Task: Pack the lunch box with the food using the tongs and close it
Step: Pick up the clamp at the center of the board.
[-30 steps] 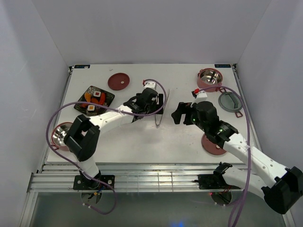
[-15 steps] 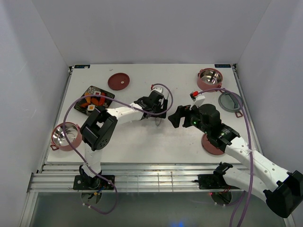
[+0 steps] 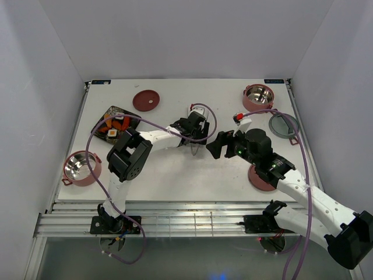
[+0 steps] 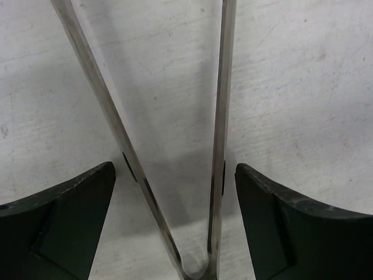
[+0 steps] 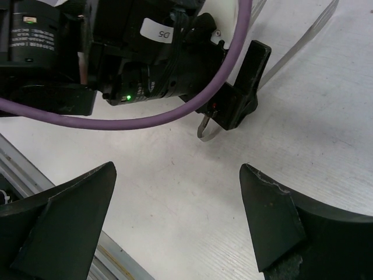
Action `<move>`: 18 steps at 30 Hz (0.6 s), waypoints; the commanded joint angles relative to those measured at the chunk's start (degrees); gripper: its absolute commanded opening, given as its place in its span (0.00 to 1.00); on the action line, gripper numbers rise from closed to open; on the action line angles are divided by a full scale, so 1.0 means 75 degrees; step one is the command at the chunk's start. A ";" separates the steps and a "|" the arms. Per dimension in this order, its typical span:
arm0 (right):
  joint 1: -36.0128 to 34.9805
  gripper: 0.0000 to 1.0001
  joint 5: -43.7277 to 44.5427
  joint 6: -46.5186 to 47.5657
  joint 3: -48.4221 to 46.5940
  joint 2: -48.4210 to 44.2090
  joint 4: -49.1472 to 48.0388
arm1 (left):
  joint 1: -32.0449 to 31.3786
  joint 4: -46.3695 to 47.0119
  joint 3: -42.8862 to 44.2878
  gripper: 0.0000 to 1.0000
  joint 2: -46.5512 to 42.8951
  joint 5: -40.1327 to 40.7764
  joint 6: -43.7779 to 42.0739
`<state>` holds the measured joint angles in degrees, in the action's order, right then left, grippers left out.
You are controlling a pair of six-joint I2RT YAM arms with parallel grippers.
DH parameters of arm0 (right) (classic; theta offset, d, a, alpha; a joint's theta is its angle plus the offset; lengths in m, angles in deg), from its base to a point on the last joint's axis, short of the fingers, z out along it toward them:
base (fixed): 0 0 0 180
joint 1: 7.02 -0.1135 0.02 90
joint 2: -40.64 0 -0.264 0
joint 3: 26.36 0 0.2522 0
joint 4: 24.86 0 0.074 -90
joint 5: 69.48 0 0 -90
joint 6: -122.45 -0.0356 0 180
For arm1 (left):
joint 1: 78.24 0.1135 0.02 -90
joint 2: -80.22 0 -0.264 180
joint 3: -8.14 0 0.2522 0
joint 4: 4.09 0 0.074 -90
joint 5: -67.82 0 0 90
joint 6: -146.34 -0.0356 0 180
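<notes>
The silver tongs (image 4: 220, 116) lie flat on the white table, their V joint toward the camera, and show as a thin sliver (image 3: 194, 150) at mid-table. My left gripper (image 4: 175, 198) is low over them and open, a finger on either side, each with a gap to the nearer tong arm. My right gripper (image 3: 213, 146) is open just to the right and holds nothing; its wrist view shows the tongs' joint (image 5: 205, 129) under the left gripper. Food (image 3: 116, 124) sits on a dark square plate. Lunch box tiers stand at back right (image 3: 258, 97) and near left (image 3: 81, 168).
A dark-red lid (image 3: 145, 100) lies at the back, another (image 3: 262, 178) partly under my right arm, and a grey round lid (image 3: 284, 125) at the right. The left arm's purple cable (image 3: 93, 137) loops over the plate area. The table's metal front rail (image 3: 175, 219) runs along the near edge.
My left arm moved its gripper down and slightly rightward over the tongs, so the left tier is less covered. The right gripper edged slightly left toward it.
</notes>
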<state>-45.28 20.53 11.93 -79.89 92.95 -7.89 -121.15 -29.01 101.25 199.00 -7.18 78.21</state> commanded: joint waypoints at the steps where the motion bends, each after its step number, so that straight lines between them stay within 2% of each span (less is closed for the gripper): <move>1: 0.0004 0.92 -0.0072 0.0157 -0.0006 -0.0283 -0.0333 | 0.0003 0.0351 0.0423 0.93 0.0088 0.0307 -0.0045; 6: 0.0004 0.92 -0.0025 0.0204 -0.0030 -0.0447 -0.0286 | 0.0003 0.0175 0.0751 0.90 0.0346 0.0788 0.0060; 18: 0.0004 0.92 0.0279 0.0321 0.0075 -0.1361 -0.0157 | 0.0015 0.0000 0.1009 0.86 0.0627 0.1058 0.0436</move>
<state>-45.28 21.65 13.33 -79.62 84.74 -7.80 -121.15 -28.23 106.32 202.87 -1.28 80.31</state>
